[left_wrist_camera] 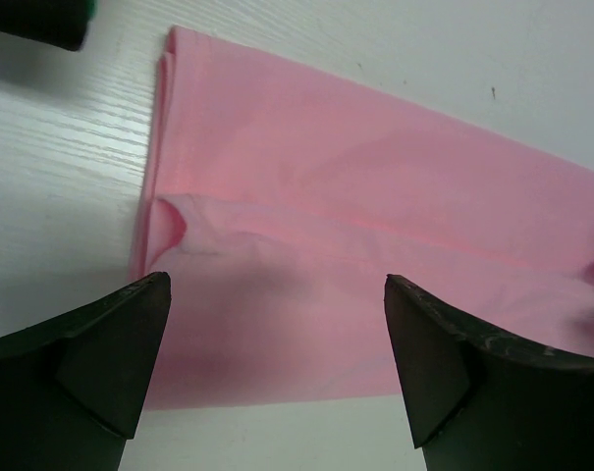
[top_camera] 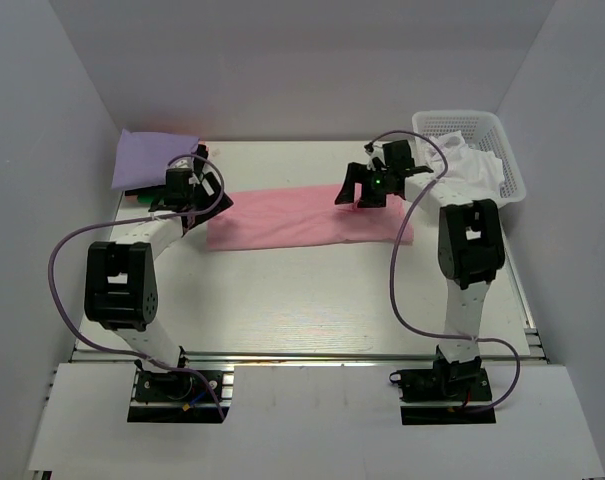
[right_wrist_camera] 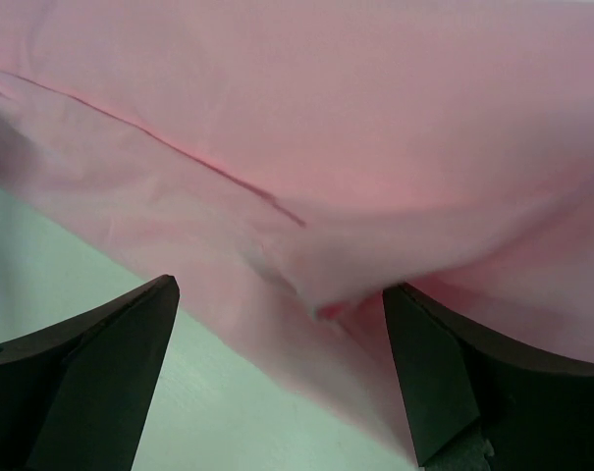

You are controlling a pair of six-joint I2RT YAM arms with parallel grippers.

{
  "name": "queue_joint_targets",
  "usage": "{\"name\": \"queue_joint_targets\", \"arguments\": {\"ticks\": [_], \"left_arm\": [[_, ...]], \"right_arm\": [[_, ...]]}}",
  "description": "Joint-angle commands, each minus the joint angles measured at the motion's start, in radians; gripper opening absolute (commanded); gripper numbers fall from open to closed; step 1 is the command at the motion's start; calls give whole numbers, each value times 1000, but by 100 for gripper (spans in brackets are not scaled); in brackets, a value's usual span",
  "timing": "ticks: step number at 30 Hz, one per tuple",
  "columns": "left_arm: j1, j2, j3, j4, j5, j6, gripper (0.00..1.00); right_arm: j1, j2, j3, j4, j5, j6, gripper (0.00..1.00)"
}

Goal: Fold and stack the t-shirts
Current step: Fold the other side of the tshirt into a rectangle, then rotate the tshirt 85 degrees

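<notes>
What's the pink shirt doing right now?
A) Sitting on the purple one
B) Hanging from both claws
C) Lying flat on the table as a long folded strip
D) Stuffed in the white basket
C: the pink shirt lies flat on the table as a long strip, and the left fingers and right fingers stand open over its ends, gripping nothing.
</notes>
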Motion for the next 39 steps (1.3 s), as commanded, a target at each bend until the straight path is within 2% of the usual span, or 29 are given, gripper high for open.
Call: {"name": "queue_joint_targets", "arguments": {"ticks": [1, 4, 6, 11, 16, 20, 23, 27, 30, 32, 34, 35, 38, 39], "left_arm": [[-5, -57, -31, 74, 134, 71, 100], [-5, -21, -31, 130, 234, 94, 100], [-5, -2, -31, 162, 274, 103, 100], [-14, 91, 27, 197, 340, 115, 100], [-14, 213, 73, 197, 372, 125, 100], [-14, 225, 50, 144, 274, 115, 100], [-14, 199, -7, 67, 213, 115, 100], [-14, 99, -196, -8, 213, 68, 100], [-46, -5, -344, -100, 297, 47, 100], [-91, -58, -434, -110, 517, 91, 100], [-132, -115, -533, -191, 686, 137, 100], [-187, -131, -548, -281, 699, 137, 100], [-293, -200, -579, -378, 774, 161, 100], [-319, -217, -591, -378, 827, 161, 100]], "right_arm": [[18, 78, 81, 147, -107, 21, 90], [34, 152, 152, 226, -158, 46, 90], [41, 221, 264, 241, -199, 58, 90], [59, 256, 365, 235, -146, 55, 90], [65, 192, 309, 94, 59, -1, 90], [61, 132, 231, 8, 164, 17, 90], [61, 84, 157, -53, 239, 26, 90], [57, 95, 105, -99, 264, 58, 90], [53, 162, 143, -128, 248, 77, 90], [64, 214, 216, -127, 227, 83, 90], [65, 297, 297, -118, 134, 81, 90], [76, 334, 336, -93, 53, 86, 90], [120, 385, 393, 75, -78, 52, 90], [128, 446, 463, 76, -86, 36, 90]]}}
